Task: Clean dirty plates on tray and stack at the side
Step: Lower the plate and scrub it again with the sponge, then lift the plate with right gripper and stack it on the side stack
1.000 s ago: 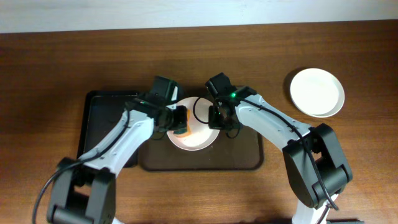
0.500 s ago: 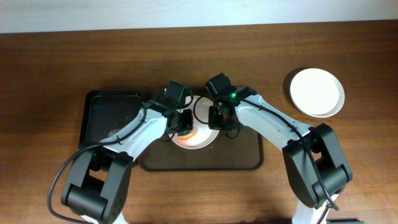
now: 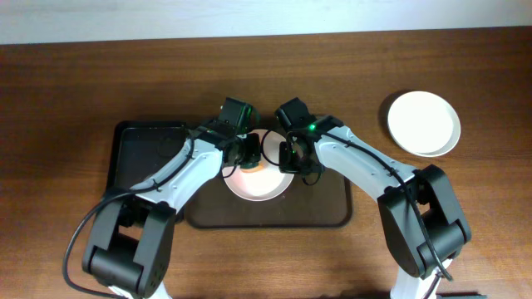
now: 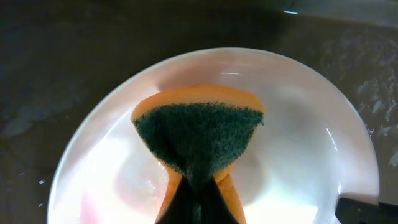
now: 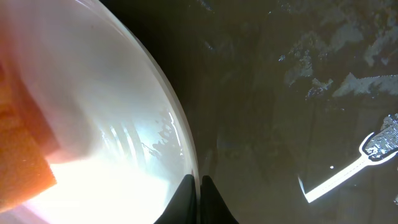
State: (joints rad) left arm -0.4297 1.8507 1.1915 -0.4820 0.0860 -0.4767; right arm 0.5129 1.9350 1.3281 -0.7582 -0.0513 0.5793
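place: robot lab bench | cues: two arms (image 3: 366,166), wooden table (image 3: 66,83), white wall (image 3: 249,17)

A brown wooden table (image 3: 66,83) carries a dark brown tray (image 3: 332,218) at centre, a smaller black tray (image 3: 133,158) just beside its left edge, and a white plate (image 3: 424,123) far right.

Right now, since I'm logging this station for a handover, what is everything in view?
tray plate: one, white, in the brown tray's middle
side plate: one, white, on the table, far right
brown tray: one, dark brown, table centre
black tray: one, black, beside the brown tray's left end
sponge: one, orange with green face, on the tray plate
table: one, brown wood
left pincer: one, black, shut on the sponge
right pincer: one, black, shut on the tray plate's rim
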